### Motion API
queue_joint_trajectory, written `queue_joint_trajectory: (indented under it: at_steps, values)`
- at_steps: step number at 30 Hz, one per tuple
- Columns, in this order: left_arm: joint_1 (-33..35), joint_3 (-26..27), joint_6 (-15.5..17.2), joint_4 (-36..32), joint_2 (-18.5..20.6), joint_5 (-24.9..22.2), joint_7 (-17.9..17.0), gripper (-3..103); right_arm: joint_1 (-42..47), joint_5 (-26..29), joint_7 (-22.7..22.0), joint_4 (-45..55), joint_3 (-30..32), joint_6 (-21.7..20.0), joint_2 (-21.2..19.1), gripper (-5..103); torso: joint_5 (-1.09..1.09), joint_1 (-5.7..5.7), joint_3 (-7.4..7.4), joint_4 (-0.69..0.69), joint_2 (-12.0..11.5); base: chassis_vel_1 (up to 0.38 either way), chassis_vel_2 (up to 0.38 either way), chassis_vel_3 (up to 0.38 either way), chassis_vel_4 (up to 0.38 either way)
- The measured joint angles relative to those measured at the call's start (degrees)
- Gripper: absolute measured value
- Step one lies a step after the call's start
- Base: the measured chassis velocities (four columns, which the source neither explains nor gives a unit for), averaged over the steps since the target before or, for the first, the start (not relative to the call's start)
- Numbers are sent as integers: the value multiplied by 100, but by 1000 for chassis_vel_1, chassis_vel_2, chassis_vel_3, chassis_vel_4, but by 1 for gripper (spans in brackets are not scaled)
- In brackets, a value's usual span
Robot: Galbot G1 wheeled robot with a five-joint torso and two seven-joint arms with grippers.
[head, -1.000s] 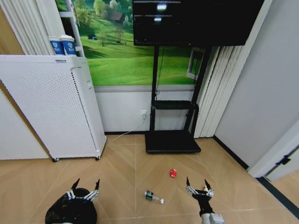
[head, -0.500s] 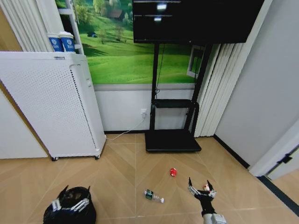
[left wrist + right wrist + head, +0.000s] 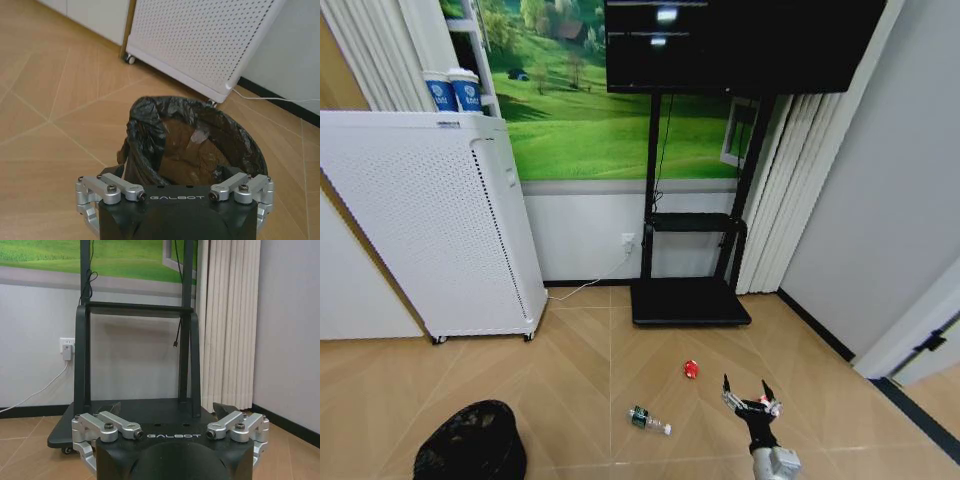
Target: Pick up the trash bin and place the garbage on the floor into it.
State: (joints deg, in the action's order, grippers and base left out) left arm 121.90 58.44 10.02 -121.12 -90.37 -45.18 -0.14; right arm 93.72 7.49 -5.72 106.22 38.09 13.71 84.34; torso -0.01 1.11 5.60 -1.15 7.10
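Note:
The trash bin [image 3: 470,447], round and lined with a crinkled black bag, stands on the floor [image 3: 580,370] at the lower left. In the left wrist view the trash bin [image 3: 190,145] sits right in front of my left gripper [image 3: 172,172], which is open at its near rim. Of the garbage, a clear bottle with a green label [image 3: 648,421] lies mid-floor and a red crumpled scrap [image 3: 691,369] lies beyond it. My right gripper [image 3: 745,394] hovers open to the right of the bottle, holding nothing. A red-and-white speck [image 3: 760,405] shows at its fingers.
A tall white perforated appliance [image 3: 430,230] on casters stands behind the bin, with blue-and-white paper cups [image 3: 452,90] above it. A black TV stand [image 3: 688,300] sits against the back wall, and a white cable [image 3: 582,290] runs to a socket. Walls close in on the right.
My left gripper has dropped from above the bin's far rim, down past the bin and out of the head view. The right gripper has barely shifted.

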Motion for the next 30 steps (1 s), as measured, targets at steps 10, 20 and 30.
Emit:
queue_joint_trajectory:
  at_steps: [10, 20, 30]
  values:
    - [-475, -65, 471, 79, 81, -695, -444, 100, 76, 66, 0, -9, 80, 6, -32, 100, 1, 5, 10, 1, 14, 0, 0, 0, 0]
    - [-448, 167, 558, 47, 104, -1316, -711, 100, 116, 78, -5, -43, 74, 7, -34, 100, 1, 7, 15, 2, 23, 0, 0, 0, 0]
    - [-795, 290, 891, 254, 211, -1352, -997, 100, 120, 117, -7, -99, 69, 7, -69, 100, 0, 8, 19, 0, 27, 0, 0, 0, 0]
